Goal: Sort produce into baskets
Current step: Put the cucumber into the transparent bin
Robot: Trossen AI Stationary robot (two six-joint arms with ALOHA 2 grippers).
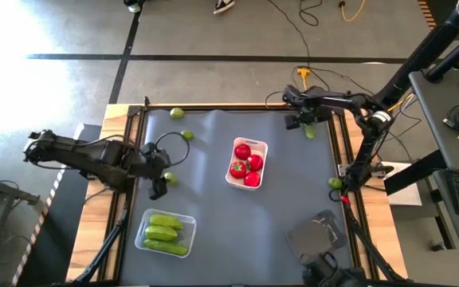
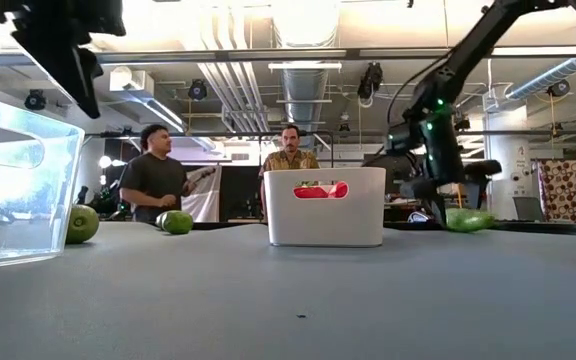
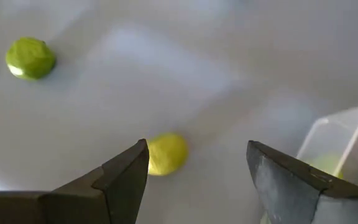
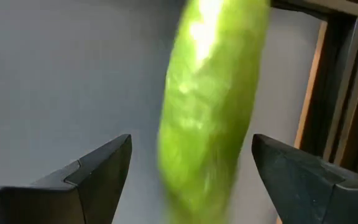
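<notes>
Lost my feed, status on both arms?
Left end effector open over lime. Right end effector open around cucumber. Nothing blocking.

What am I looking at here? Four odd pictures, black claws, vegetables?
It is a two-armed robot at a table, sorting produce into trays. One camera looks down from above, one sits at table height, and one rides on each wrist. The left gripper hangs open over a lime, not touching it. The right gripper stands open around a cucumber at the far edge, not yet gripping. The white tray holds tomatoes; the clear tray holds cucumbers. More limes lie loose. Two people stand in the room behind.
</notes>
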